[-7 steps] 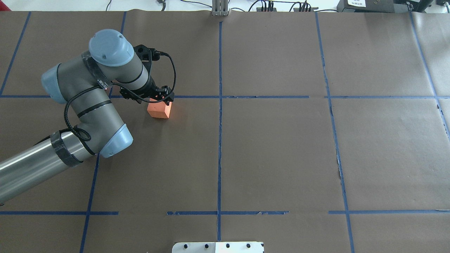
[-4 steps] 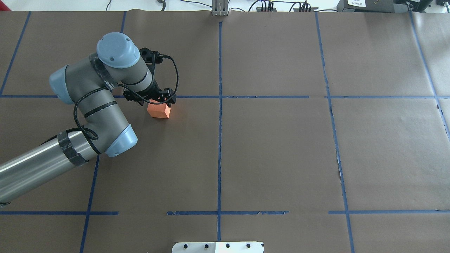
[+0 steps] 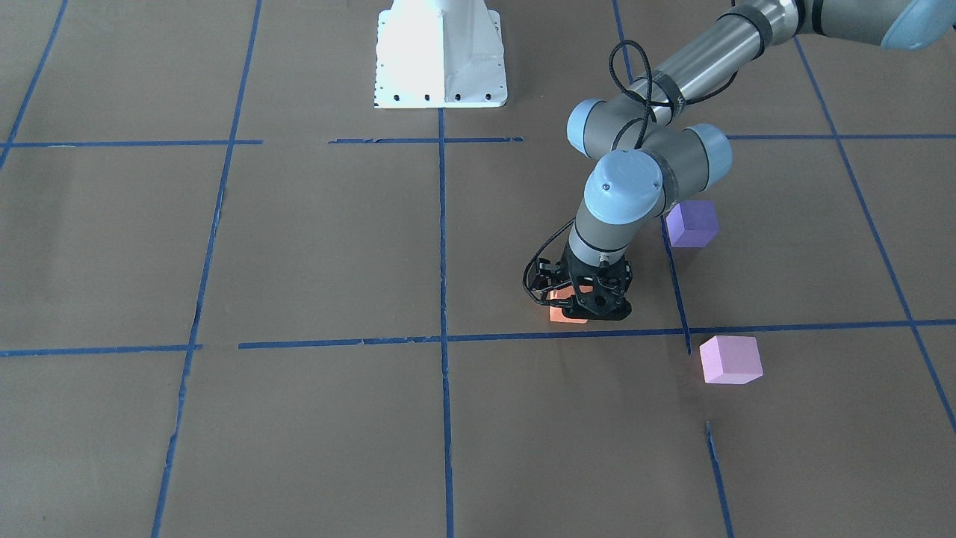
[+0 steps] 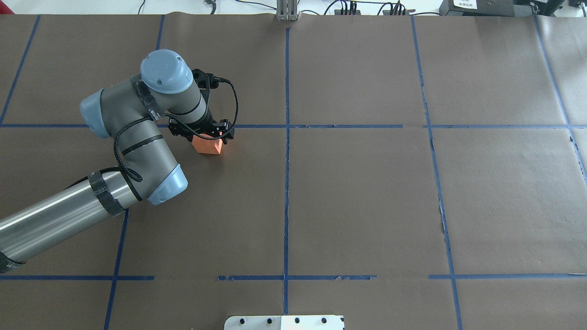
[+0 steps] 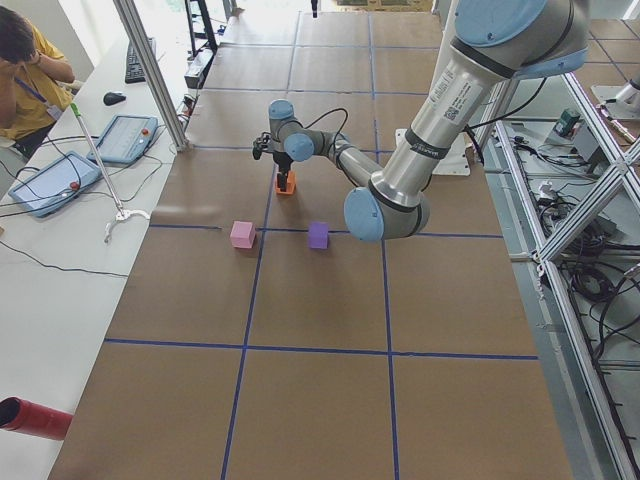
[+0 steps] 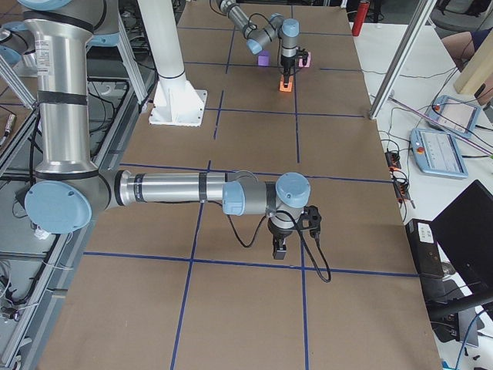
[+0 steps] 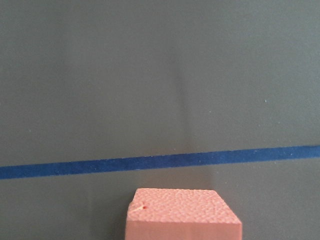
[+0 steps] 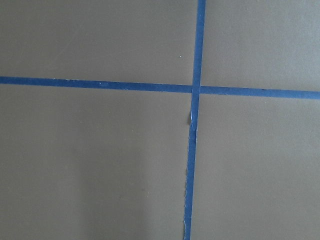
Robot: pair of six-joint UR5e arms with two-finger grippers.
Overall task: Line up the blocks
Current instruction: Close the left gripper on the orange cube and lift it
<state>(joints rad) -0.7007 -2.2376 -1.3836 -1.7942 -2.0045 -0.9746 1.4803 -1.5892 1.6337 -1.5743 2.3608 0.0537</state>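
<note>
The orange block [image 4: 207, 145] rests on the brown table just on the near side of a blue tape line. My left gripper [image 4: 206, 134] hangs over its far edge and looks open, its jaws low around the block's top. In the front view the gripper [image 3: 588, 305] covers most of the orange block [image 3: 565, 314]. The left wrist view shows the orange block's top [image 7: 182, 212] at the bottom edge, with no fingers in it. The purple block [image 3: 692, 223] and the pink block [image 3: 730, 359] sit apart on the left arm's side; the arm hides them in the overhead view. My right gripper [image 6: 281, 248] shows only in the right side view, so I cannot tell its state.
Blue tape lines [image 4: 287, 137] divide the brown paper table into squares. The white robot base [image 3: 441, 56] stands at the table's near edge. Operators' tablets and cables [image 5: 60, 180] lie on the white bench beyond the far edge.
My left arm has swung to the right and the gripper has come down closer over the orange block. The orange block has not moved.
</note>
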